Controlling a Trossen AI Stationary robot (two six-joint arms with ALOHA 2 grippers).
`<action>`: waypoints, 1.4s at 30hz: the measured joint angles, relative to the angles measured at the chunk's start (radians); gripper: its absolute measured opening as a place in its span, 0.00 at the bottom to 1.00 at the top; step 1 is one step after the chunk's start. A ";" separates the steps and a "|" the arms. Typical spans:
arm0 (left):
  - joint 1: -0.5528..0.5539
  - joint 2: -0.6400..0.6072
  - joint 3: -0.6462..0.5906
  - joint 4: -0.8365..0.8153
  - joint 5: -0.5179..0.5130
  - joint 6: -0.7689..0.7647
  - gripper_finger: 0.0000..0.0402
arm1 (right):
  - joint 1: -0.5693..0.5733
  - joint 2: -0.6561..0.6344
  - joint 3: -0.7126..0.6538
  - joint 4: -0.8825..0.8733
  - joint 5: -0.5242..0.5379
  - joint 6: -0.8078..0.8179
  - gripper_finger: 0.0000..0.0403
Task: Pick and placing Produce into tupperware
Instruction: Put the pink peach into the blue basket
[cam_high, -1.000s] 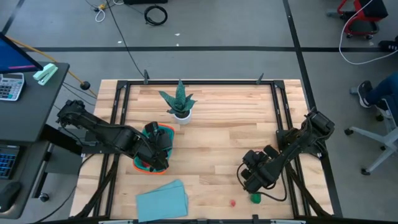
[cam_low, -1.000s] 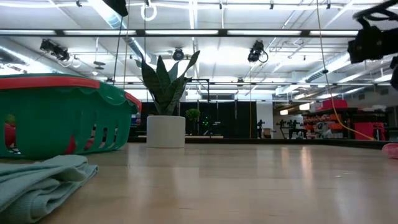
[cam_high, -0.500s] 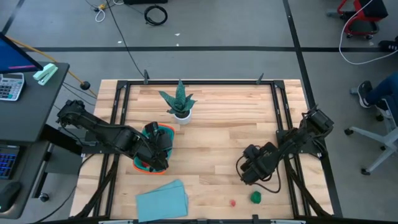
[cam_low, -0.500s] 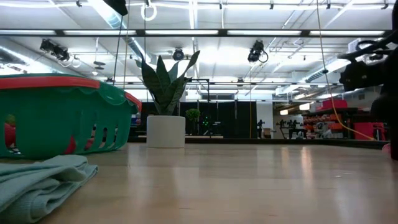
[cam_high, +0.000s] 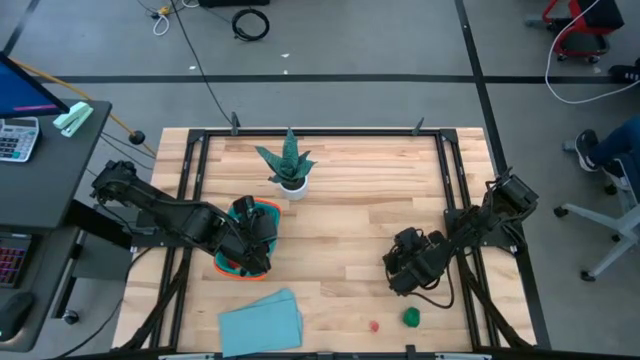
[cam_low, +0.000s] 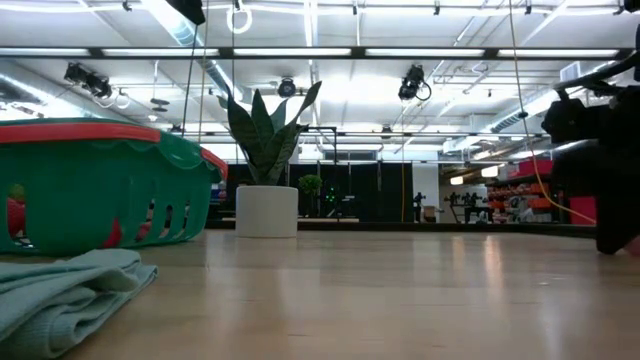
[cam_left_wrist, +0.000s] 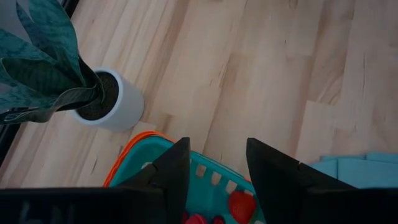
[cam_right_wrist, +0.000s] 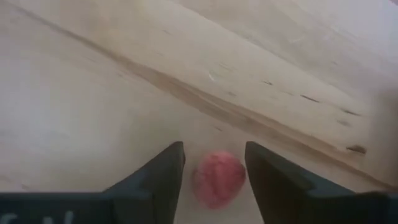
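The teal tupperware (cam_high: 268, 213) with its orange rim stands left of the table's middle, and red produce (cam_left_wrist: 241, 205) lies inside it. My left gripper (cam_left_wrist: 214, 171) hangs open above it. My right gripper (cam_high: 400, 280) is low over the table's right near part, open. Its fingers stand on either side of a pinkish-red produce piece (cam_right_wrist: 217, 177) that lies on the wood, with a gap showing on both sides. A small red piece (cam_high: 374, 325) and a green piece (cam_high: 411, 317) lie near the table's near edge.
A spiky green plant in a white pot (cam_high: 290, 168) stands beyond the tupperware. A light-blue cloth (cam_high: 262, 322) lies folded at the near edge, left of the loose pieces. Bare wood stretches between the two arms. A person's leg (cam_high: 600, 150) shows off the table's right.
My right gripper has moved a little away from the near edge and the green piece, and has come down close to the table over the pinkish piece. My left arm has kept still.
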 joint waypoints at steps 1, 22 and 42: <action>0.000 0.000 0.000 0.000 0.000 -0.002 0.40 | 0.000 0.000 -0.005 0.004 0.003 0.014 0.44; 0.000 0.000 0.000 0.000 0.001 -0.033 0.40 | 0.003 0.003 -0.003 0.035 0.033 -0.010 0.18; 0.010 -0.128 -0.001 -0.005 -0.224 -0.004 0.28 | -0.171 0.021 0.207 1.240 0.575 -1.115 0.09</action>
